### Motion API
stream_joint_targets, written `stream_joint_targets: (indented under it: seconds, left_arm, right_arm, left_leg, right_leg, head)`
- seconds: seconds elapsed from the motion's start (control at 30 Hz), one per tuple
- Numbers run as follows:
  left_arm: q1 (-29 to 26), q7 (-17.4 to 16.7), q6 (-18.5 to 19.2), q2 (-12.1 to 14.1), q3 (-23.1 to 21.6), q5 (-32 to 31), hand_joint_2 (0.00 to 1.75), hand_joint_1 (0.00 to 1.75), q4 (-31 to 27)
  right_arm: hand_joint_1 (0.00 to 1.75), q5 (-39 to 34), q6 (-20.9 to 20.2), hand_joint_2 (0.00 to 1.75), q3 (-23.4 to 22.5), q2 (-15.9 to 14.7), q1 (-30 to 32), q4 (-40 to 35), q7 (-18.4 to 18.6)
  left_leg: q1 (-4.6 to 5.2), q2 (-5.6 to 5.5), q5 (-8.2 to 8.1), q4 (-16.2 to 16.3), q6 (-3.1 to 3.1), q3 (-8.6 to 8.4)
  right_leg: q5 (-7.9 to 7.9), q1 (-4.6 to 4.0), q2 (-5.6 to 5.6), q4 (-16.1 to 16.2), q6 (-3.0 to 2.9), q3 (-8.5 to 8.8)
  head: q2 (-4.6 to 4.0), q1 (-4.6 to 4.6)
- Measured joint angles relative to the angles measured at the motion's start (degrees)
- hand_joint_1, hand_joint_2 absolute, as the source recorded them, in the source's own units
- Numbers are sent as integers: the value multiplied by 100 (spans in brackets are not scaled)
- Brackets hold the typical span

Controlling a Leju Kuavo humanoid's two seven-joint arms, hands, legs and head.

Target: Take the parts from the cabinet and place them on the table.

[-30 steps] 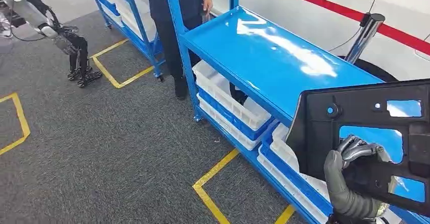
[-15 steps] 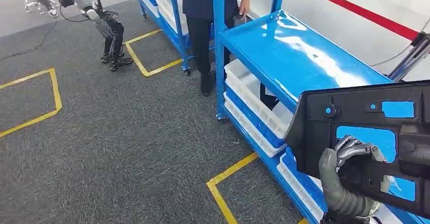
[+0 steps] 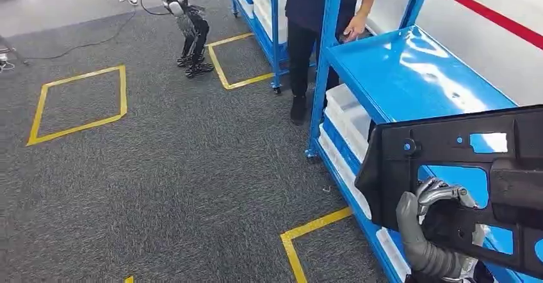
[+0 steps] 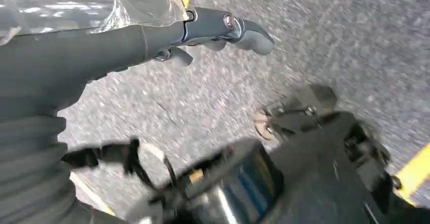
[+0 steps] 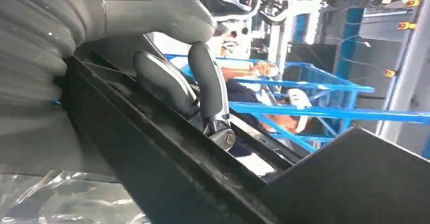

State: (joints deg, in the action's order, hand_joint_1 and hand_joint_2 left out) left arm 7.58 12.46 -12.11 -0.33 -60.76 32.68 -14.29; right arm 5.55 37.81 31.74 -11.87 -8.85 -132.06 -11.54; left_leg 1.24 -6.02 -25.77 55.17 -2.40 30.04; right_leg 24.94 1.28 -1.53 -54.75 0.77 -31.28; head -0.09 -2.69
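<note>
A large black plastic panel part with several cut-outs hangs low on the right of the head view, in front of the blue shelf cabinet. My right hand grips it from below, fingers hooked through one cut-out. In the right wrist view the fingers curl over the panel's black edge. My left hand hangs over the grey carpet with its fingers stretched out and nothing in it.
A person stands at the cabinet's far end, one hand on the shelf. White bins fill the lower shelves. Another robot stands at the back. Yellow tape squares mark the grey carpet to the left.
The whole picture has slid right, so the camera has turned left. The black panel stays in my right hand at the same place in the picture.
</note>
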Motion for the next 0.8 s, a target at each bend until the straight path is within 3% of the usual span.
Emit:
stream_joint_targets:
  seconds: [0.03, 0.07, 0.1, 0.13, 0.17, 0.2, 0.27, 0.3, 0.33, 0.37, 0.47, 0.5, 0.53, 0.57, 0.6, 0.63, 0.67, 0.7, 0.73, 0.77, 0.8]
  left_arm:
    - [17, 17, -2, 0, 0, -4, 175, 0, 0]
    - [42, 15, 26, 4, 7, -22, 175, 0, 0]
    - [76, 4, 66, 11, 18, -59, 175, 0, 0]
    - [117, -35, 98, 9, 17, -103, 175, 0, 0]
    - [146, -83, 131, 9, 9, -142, 175, 0, 0]
    - [148, -138, 164, 11, 0, -177, 175, 0, 0]
    - [144, -350, 212, 9, -24, -282, 175, 0, 0]
    - [131, -470, 229, 9, -56, -330, 175, 0, 0]
    - [127, -540, 210, 4, -98, -345, 175, 0, 0]
    - [126, -551, 188, 4, -133, -330, 175, 0, 0]
    - [69, -334, 50, -13, -127, -65, 175, 0, 0]
    - [36, -273, 33, -39, -114, 17, 175, 0, 0]
    - [35, -273, 24, -52, -107, 39, 175, 0, 0]
    - [50, -311, 20, -57, -103, 30, 175, 0, 0]
    - [75, -387, 20, -90, -107, 4, 175, 0, 0]
    - [89, -466, 7, -109, -109, -4, 175, 0, 0]
    - [90, -538, -9, -133, -109, 15, 175, 0, 0]
    - [98, -594, -24, -151, -105, 46, 175, 0, 0]
    - [103, -630, -24, -175, -98, 72, 175, 0, 0]
    - [105, -656, -22, -194, -90, 96, 175, 0, 0]
    - [112, -726, -20, -216, -83, 127, 175, 0, 0]
  right_arm:
    - [175, 0, 4, 175, 0, 0, 33, -2, 6]
    - [175, 0, 22, 175, 0, 0, 87, 0, 11]
    - [175, 2, 37, 175, 2, 0, 134, 0, 35]
    - [175, 2, 46, 175, 2, 0, 168, 0, 57]
    - [175, 2, 48, 175, 2, 0, 187, 2, 77]
    - [175, -2, 46, 175, 4, 0, 194, 2, 94]
    - [175, -92, 2, 175, 4, 0, 199, 2, 160]
    - [175, -196, -54, 175, 4, -6, 199, 7, 199]
    - [175, -323, -121, 175, 4, -22, 199, 11, 229]
    - [175, -409, -169, 175, 4, -35, 199, 15, 245]
    - [175, -555, -304, 175, 7, -79, 163, 59, 315]
    - [175, -516, -360, 175, 4, -92, 152, 61, 406]
    - [175, -457, -411, 175, 7, -109, 140, 66, 494]
    - [175, -404, -444, 175, 7, -114, 131, 66, 555]
    - [175, -356, -477, 175, 11, -133, 141, 70, 649]
    - [175, -322, -481, 175, 15, -138, 137, 83, 706]
    - [175, -297, -481, 175, 20, -138, 133, 100, 745]
    - [175, -286, -481, 175, 35, -136, 113, 116, 769]
    - [175, -262, -481, 175, 61, -136, 83, 133, 771]
    - [175, -249, -481, 175, 90, -133, 48, 153, 771]
    - [175, -243, -496, 175, 122, -129, 3, 168, 769]
  left_leg:
    - [-6, 253, -173, 306, 42, 157]
    - [-36, 393, -395, 793, 90, 405]
    - [-47, 450, -608, 1331, 122, 677]
    - [-60, 474, -717, 1720, 146, 877]
    - [-76, 481, -699, 1848, 161, 940]
    - [-90, 492, -569, 1698, 164, 858]
    - [-97, 589, -71, 746, 152, 352]
    - [-94, 753, 176, 182, 126, 57]
    - [-19, 1088, 85, -100, 99, -69]
    - [23, 1049, 99, -151, 35, -53]
    - [35, 841, 120, -165, -71, 18]
    - [-32, 763, 174, -221, -125, -53]
    - [-26, 704, 173, -230, -137, -61]
    - [-28, 652, 183, -225, -185, -59]
    - [-28, 567, 180, -225, -197, -58]
    - [-28, 470, 180, -224, -199, -54]
    - [-27, 384, 180, -223, -199, -60]
    - [-29, 281, 179, -222, -198, -71]
    - [-36, 182, 174, -218, -192, -90]
    - [-47, 81, 163, -213, -174, -120]
    - [-63, -23, 137, -198, -138, -146]
  right_leg:
    - [22, -7, 87, -1, -35, 12]
    - [34, -23, 165, -1, -53, 21]
    - [49, -27, 272, -2, -64, 26]
    - [61, -27, 368, -2, -69, 32]
    - [72, -27, 450, -2, -70, 42]
    - [85, -28, 517, -2, -64, 57]
    - [116, -29, 648, -2, -44, 114]
    - [136, -31, 702, -1, -26, 149]
    - [149, -56, 757, 5, -7, 168]
    - [162, -81, 818, -16, 23, 138]
    - [173, -70, 1018, 1, 95, 167]
    - [235, -55, 968, -46, 140, 164]
    - [363, -41, 566, -247, 159, 115]
    - [568, -24, 358, -608, 163, -47]
    - [819, -21, 236, -1157, 171, -313]
    - [988, -22, 195, -1636, 181, -562]
    - [1025, -22, 187, -1901, 190, -722]
    - [915, -18, 187, -1877, 197, -749]
    - [692, -6, 181, -1606, 201, -647]
    - [403, 13, 152, -1145, 204, -451]
    - [83, 46, 7, -556, 221, -192]
  head:
    - [0, -26]
    - [0, -28]
    - [0, -26]
    - [0, -31]
    - [0, -28]
    - [0, -28]
    - [0, -31]
    - [0, -31]
    - [0, -28]
    - [0, -31]
    - [0, -26]
    - [0, -24]
    - [0, -11]
    - [0, -11]
    - [0, 4]
    - [0, 9]
    - [0, 7]
    - [0, 7]
    - [0, 9]
    - [0, 7]
    - [0, 9]
